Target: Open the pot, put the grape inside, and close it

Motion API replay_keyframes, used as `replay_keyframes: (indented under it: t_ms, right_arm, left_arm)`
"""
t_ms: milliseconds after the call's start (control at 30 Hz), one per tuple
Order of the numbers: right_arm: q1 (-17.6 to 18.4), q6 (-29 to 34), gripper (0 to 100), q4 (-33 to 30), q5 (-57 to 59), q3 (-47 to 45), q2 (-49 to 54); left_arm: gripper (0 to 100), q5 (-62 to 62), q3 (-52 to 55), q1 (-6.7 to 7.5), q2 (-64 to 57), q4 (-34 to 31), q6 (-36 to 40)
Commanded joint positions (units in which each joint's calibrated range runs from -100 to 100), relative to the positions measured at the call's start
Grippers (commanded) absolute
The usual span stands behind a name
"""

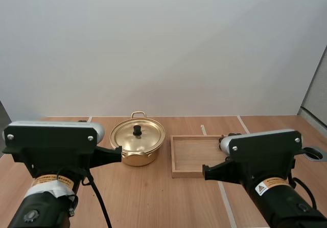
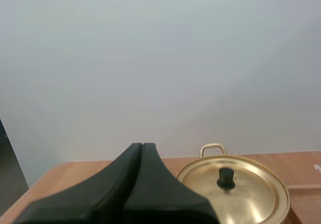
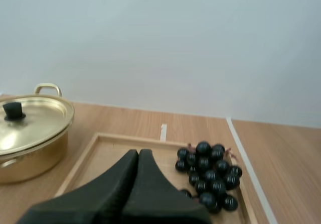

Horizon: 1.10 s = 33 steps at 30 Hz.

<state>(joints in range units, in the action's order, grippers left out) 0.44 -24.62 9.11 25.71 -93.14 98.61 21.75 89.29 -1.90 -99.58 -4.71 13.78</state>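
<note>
A gold pot (image 1: 137, 143) stands at mid table with its lid (image 1: 138, 135) on, a black knob (image 1: 137, 130) at the lid's middle. To its right lies a wooden tray (image 1: 191, 156). A bunch of dark grapes (image 3: 208, 175) rests in the tray (image 3: 108, 156). My left gripper (image 2: 142, 147) is shut on nothing, its fingers together as one dark wedge, held back from the pot (image 2: 235, 191). My right gripper (image 3: 139, 153) is likewise shut on nothing, above the tray's near side, left of the grapes. The pot (image 3: 30, 133) sits beside the tray.
The wooden table (image 1: 153, 197) carries white tape lines (image 1: 225, 197). A round hole (image 1: 314, 154) is at the table's right edge. A plain white wall stands behind the table.
</note>
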Motion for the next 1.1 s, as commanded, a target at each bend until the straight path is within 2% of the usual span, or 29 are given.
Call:
replay_keyframes:
  t_ms: [0,100,367,633,767,933,1067]
  right_arm:
    - [0.1,0.0,0,0.5,-1.2,6.5,-3.2]
    - [0.1,0.0,0,0.5,1.5,12.7,-6.8]
    - [0.1,0.0,0,0.1,18.1,27.7,-19.1]
    - [0.1,0.0,0,-0.4,28.7,36.7,-32.2]
    - [0.1,0.0,0,-1.4,33.1,39.6,-38.2]
    - [0.1,0.0,0,-5.8,36.5,40.4,-41.8]
    - [0.1,-0.1,0,-6.1,37.3,40.4,-41.8]
  left_arm:
    - [0,1.6,-6.5,-0.07,2.9,1.5,-0.1]
    - [0,6.8,-11.9,-0.07,7.2,2.0,-0.1]
    - [0,24.4,-26.0,-0.07,23.1,6.5,-0.1]
    - [0,40.0,-37.1,-0.07,36.3,8.3,-0.1]
    - [0,47.0,-40.1,-0.07,41.7,8.3,-3.3]
    - [0,48.5,-40.6,-0.07,47.1,7.7,-5.7]
    - [0,42.3,-40.6,-0.07,48.8,7.9,-5.0]
